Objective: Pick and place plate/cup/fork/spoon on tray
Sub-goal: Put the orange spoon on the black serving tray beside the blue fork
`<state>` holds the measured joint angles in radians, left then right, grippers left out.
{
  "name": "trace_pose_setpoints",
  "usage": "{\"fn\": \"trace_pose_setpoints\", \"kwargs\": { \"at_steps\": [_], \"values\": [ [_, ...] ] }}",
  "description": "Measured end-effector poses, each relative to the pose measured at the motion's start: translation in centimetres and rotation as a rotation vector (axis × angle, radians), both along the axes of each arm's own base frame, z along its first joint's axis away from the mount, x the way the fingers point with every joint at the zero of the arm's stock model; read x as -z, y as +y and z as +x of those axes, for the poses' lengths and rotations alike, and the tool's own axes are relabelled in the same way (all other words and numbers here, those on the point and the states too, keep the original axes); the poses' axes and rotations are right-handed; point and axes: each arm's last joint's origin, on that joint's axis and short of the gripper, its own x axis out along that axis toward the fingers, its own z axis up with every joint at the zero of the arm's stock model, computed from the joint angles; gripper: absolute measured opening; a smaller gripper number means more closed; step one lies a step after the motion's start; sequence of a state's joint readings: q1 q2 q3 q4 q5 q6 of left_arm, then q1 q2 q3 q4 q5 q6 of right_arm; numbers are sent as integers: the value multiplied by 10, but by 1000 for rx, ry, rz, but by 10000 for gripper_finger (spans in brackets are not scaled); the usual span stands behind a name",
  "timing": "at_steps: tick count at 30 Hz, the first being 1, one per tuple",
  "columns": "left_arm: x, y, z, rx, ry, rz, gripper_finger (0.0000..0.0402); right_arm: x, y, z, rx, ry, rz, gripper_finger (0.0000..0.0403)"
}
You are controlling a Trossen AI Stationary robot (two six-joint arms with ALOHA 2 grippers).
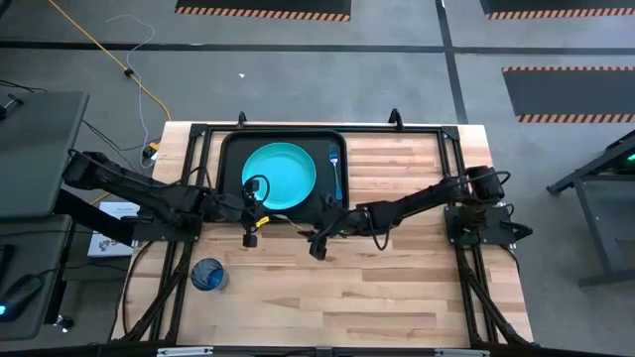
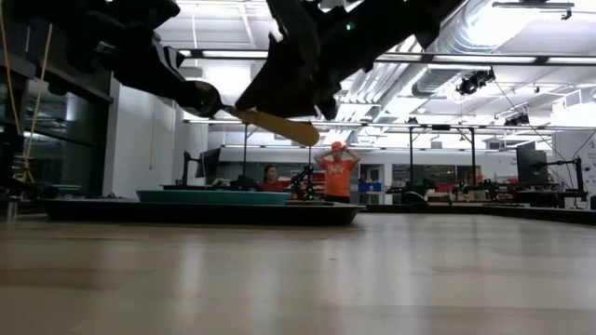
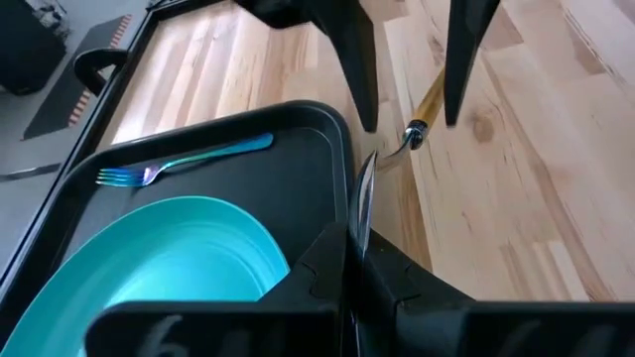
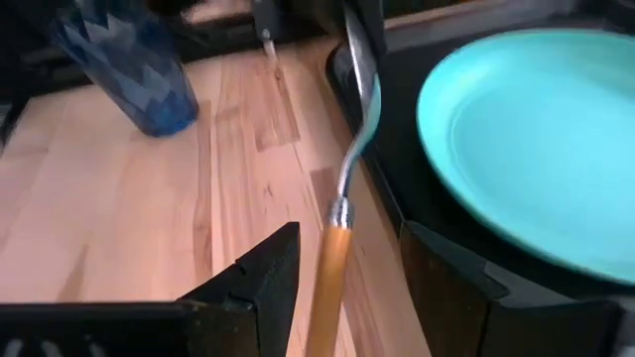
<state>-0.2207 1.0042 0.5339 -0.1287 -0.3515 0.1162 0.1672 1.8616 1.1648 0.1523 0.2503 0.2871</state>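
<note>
Black and raised-rimmed, the large rectangular tray [image 1: 228,164] carries the round turquoise plate [image 1: 279,175], with the slim iridescent metal fork [image 1: 334,169] lying beside it. The translucent dark-blue cup [image 1: 208,275] stands well apart on the wooden table [image 1: 397,288]. The orange-handled metal spoon [image 4: 342,198] hangs above the tray's edge, its bowl pinched in the closed left gripper [image 3: 359,260]. The right gripper [image 4: 347,288] has its fingers spread either side of the handle.

The tray [image 1: 227,159] at the surface's [image 1: 397,288] far edge is crowded: the plate [image 1: 283,171] fills its middle, the fork [image 1: 333,164] lines its right side. Both hands and the spoon [image 4: 342,188] block its near edge. The cup [image 1: 208,275] stands near the left edge; the near right corner lies open.
</note>
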Motion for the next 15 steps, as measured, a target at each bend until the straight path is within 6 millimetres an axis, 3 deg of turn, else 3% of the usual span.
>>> {"fn": "trace_pose_setpoints", "kwargs": {
  "at_steps": [7, 15],
  "values": [
    [0, 0, 0, 12, 0, 20, 1, 3, -6, 5, 1, -26, 15, 160],
    [1, 0, 2, 8, -3, 15, 1, 4, -6, 5, -6, -25, 9, 103]
  ]
}}
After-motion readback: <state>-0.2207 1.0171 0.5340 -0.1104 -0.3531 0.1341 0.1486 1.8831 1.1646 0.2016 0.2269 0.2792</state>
